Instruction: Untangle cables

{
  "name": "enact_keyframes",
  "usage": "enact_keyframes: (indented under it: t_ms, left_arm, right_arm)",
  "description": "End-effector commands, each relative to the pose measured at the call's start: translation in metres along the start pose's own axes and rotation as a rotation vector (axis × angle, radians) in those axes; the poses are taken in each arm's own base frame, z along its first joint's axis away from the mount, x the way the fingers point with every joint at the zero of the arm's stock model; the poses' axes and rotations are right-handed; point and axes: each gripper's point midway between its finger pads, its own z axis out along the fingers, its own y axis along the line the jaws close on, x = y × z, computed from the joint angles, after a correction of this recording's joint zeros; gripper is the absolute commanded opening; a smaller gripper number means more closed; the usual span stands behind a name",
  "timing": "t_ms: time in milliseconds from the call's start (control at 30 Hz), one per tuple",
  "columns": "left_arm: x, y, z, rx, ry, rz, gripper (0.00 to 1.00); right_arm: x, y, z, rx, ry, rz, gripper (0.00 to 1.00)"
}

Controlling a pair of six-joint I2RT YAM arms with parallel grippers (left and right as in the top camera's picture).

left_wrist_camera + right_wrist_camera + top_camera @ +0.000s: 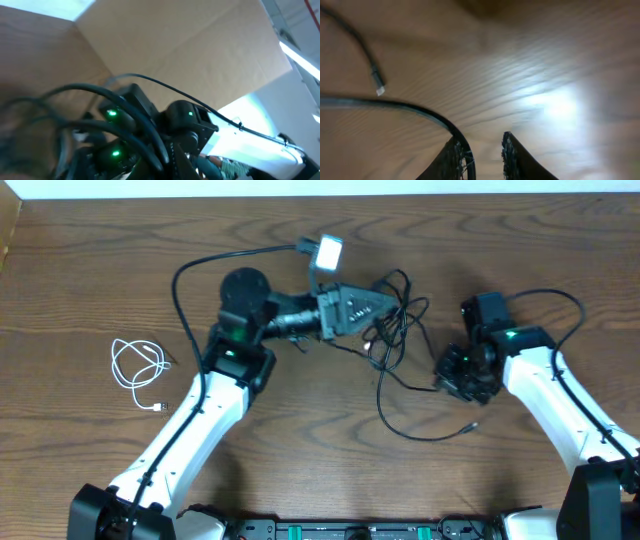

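Observation:
The two black cables (398, 332) hang in a tangle from my left gripper, above the table's middle. My left gripper (388, 307) points right into the tangle and looks shut on black cable; blurred dark strands (100, 95) cross the left wrist view. One black strand runs down from the tangle to a plug end (470, 425). My right gripper (447, 372) is open just right of the tangle, low over the wood. In the right wrist view (482, 137) a black cable (395, 104) runs along the inner edge of its left finger, with a plug end (379, 85) nearby. The white cable (135, 365) lies coiled at the far left, apart.
A thick black robot wire (190, 265) arcs behind the left arm. The wrist camera's white light (328, 252) sits above the left gripper. The right arm (185, 120) and a cardboard wall (190, 45) show in the left wrist view.

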Motion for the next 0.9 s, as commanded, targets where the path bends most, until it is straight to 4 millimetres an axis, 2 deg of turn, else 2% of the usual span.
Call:
enact_keyframes:
  t_ms: [0,67,167,300,367,500,633,767,867]
  left_arm:
    - [-0.022,0.001,-0.023,-0.019,-0.054,0.007,0.08]
    - [-0.033,0.008,-0.035,-0.044,-0.089,0.010,0.08]
    - [-0.042,0.013,-0.046,-0.066,-0.120,0.011,0.08]
    - [-0.048,0.019,-0.054,-0.087,-0.145,0.005,0.08]
    - [-0.048,0.019,-0.054,-0.087,-0.145,0.005,0.08]
    - [-0.043,0.017,-0.045,-0.078,-0.131,0.000,0.08]
    - [-0.037,0.021,-0.031,-0.093,-0.130,-0.016,0.07]
    - [-0.030,0.048,-0.028,-0.205,-0.151,-0.070,0.08]
    - [-0.024,0.076,-0.035,-0.323,-0.181,-0.177,0.08]
  right_arm:
    - [-0.031,-0.060,-0.011,0.224,-0.132,0.097,0.22]
    - [-0.038,-0.083,-0.017,0.277,-0.137,0.157,0.17]
    - [-0.046,-0.103,-0.022,0.302,-0.139,0.208,0.17]
    - [-0.053,-0.119,-0.026,0.304,-0.136,0.260,0.18]
    - [-0.053,-0.119,-0.025,0.283,-0.120,0.262,0.18]
    - [-0.045,-0.101,-0.021,0.189,-0.051,0.190,0.20]
    - [-0.031,-0.058,-0.019,-0.052,0.056,0.027,0.24]
    - [-0.015,-0.003,-0.038,-0.389,0.122,-0.184,0.37]
    - [-0.009,0.013,-0.058,-0.498,0.094,-0.266,0.40]
